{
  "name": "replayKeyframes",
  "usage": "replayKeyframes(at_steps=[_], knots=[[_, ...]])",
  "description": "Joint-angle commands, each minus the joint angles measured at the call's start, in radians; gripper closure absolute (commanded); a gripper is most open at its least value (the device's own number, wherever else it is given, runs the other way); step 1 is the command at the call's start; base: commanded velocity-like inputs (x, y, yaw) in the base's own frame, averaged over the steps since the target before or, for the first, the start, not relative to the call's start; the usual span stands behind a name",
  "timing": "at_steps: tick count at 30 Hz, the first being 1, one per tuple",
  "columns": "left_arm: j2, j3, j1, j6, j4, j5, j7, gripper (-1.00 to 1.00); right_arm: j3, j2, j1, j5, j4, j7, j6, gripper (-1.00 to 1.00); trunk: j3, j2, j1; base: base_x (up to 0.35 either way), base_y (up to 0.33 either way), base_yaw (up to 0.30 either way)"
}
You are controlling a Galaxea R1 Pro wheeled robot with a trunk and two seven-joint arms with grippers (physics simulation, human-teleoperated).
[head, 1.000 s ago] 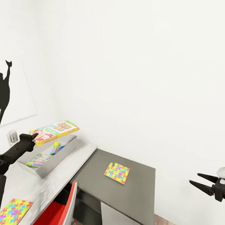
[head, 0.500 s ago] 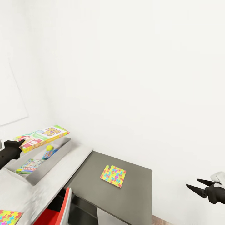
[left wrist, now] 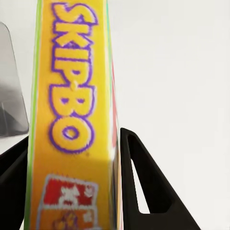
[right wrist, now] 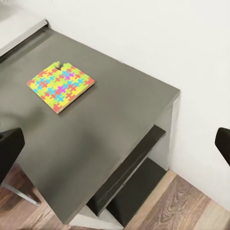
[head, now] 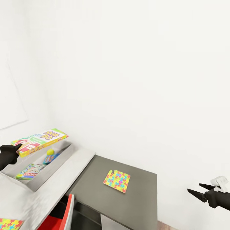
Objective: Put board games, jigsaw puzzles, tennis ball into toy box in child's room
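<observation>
My left gripper [head: 16, 149] is shut on the end of a yellow-green board game [head: 41, 140] with a red edge. It holds the box level above the light-grey toy box [head: 60, 158] on the pale table [head: 73, 166]. In the left wrist view the board game [left wrist: 72, 120] stands between both fingers [left wrist: 143, 191]. Inside the toy box lie the tennis ball [head: 50, 152], a blue game [head: 51, 158] and a green game [head: 30, 171]. One jigsaw puzzle [head: 117, 181] lies on the dark grey section; the right wrist view shows the same jigsaw puzzle [right wrist: 60, 86]. A second puzzle [head: 9, 223] lies at the near left. My right gripper [head: 194, 187] hangs open, off the desk's right end.
A red chair [head: 62, 218] is tucked under the desk in front of me. The white wall runs close behind the desk. In the right wrist view the dark desk section [right wrist: 120, 139] ends at a shelf, with wood floor [right wrist: 182, 201] below.
The view has panned, shifting everything left in the picture. My left gripper has drifted slightly left over the toy box with the board game. The right gripper sits a little lower, still open.
</observation>
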Motion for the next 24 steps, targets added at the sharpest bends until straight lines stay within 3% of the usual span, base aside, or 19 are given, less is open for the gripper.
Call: replayKeyframes(at_steps=[1,13,19,24], knots=[[0.000,0.001,-0.001,0.004,-0.001,0.011,0.008,1.00,-0.001,0.001,-0.001,0.007,-0.001,0.008,0.009,-1.00,0.000,-0.001,0.001,0.120,0.235,-0.137],[-0.003,-0.001,-0.001,0.004,-0.001,0.010,0.008,1.00,-0.002,0.005,-0.001,0.007,-0.001,0.005,0.009,-1.00,0.000,-0.001,0.001,0.141,0.255,-0.100],[-0.007,-0.005,0.000,0.004,0.001,0.008,0.009,1.00,-0.001,0.006,-0.001,0.007,-0.001,0.004,0.008,-1.00,0.000,-0.001,0.001,0.031,0.054,0.032],[-0.014,-0.040,0.000,0.002,0.011,0.006,0.011,1.00,-0.001,0.006,-0.001,0.008,-0.002,0.005,0.006,-1.00,0.000,-0.001,0.001,0.002,0.004,0.112]])
